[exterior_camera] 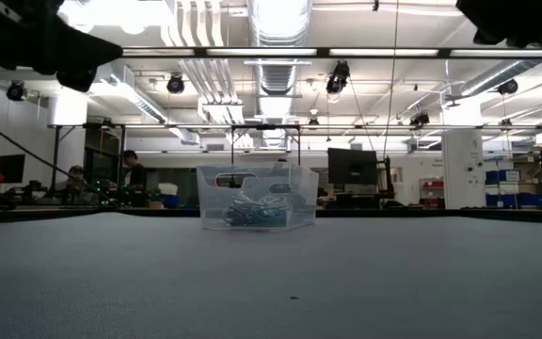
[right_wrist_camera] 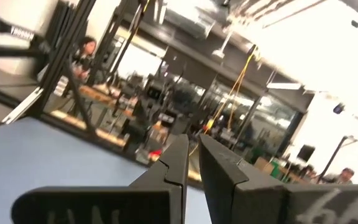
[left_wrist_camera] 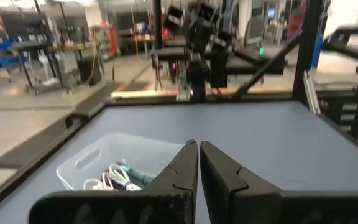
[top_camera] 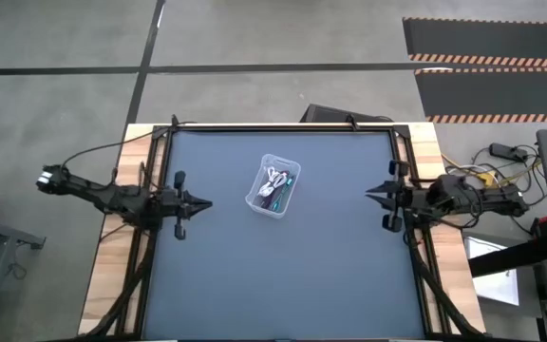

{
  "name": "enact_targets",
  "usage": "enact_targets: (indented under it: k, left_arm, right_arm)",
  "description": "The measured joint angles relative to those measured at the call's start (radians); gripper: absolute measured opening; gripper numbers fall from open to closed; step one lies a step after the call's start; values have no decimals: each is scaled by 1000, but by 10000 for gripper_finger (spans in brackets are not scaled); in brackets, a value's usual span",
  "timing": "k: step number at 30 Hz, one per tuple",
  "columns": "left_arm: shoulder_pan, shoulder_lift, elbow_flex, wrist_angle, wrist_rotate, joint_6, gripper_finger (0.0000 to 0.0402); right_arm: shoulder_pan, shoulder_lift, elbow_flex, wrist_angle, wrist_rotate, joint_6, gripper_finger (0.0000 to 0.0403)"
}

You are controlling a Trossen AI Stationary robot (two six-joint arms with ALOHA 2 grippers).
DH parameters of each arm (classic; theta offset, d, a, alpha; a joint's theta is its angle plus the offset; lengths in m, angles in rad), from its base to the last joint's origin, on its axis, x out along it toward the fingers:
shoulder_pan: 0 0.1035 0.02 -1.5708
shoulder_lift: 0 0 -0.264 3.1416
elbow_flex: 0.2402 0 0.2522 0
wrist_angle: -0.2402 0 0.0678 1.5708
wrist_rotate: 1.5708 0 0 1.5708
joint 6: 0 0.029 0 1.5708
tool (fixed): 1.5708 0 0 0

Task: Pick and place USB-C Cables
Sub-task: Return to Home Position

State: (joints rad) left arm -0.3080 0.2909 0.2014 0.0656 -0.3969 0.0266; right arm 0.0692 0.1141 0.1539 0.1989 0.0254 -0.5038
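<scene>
A small clear bin (top_camera: 273, 186) stands on the grey table, a little past its middle toward the far edge. The bundled USB-C cables (top_camera: 275, 189) lie inside it: white, teal-green and purple ones show. The low view has the bin (exterior_camera: 257, 197) with the cables (exterior_camera: 252, 212) on its floor; in the left wrist view the cables (left_wrist_camera: 114, 178) lie in the bin (left_wrist_camera: 117, 163). My left gripper (top_camera: 209, 203) hovers shut, left of the bin, above the table. My right gripper (top_camera: 368, 193) hovers shut, well to the right of the bin.
The grey table (top_camera: 283, 275) has a raised dark frame rail (top_camera: 283, 126) along its far edge and wooden borders on both sides. Open grey surface lies between the bin and the near edge. People sit in the room behind (exterior_camera: 132, 177).
</scene>
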Motion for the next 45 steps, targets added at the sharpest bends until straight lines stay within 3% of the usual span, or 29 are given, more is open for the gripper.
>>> enact_targets:
  k: [5, 11, 19, 27, 32, 45]
  left_arm:
    - [0, -136, -61, 5, 0, 35, 1]
    - [0, -285, -93, -22, -2, 95, 1]
    - [1, -275, -99, -66, -32, 91, 1]
    - [1, -274, -193, 42, -29, 85, 1]
    - [1, -251, -193, 23, -29, 72, 1]
    - [1, -234, -194, 23, -54, 116, 1]
  right_arm:
    - [0, -106, 0, -35, 1, -34, 27]
    - [-9, -99, -2, -52, 4, -37, 27]
    - [-15, -113, -33, -52, 2, -31, 27]
    - [-18, -114, -74, -39, 3, -37, 27]
    - [-18, -114, -142, 13, 23, -18, 27]
    - [-18, -98, -142, 14, 28, 50, 27]
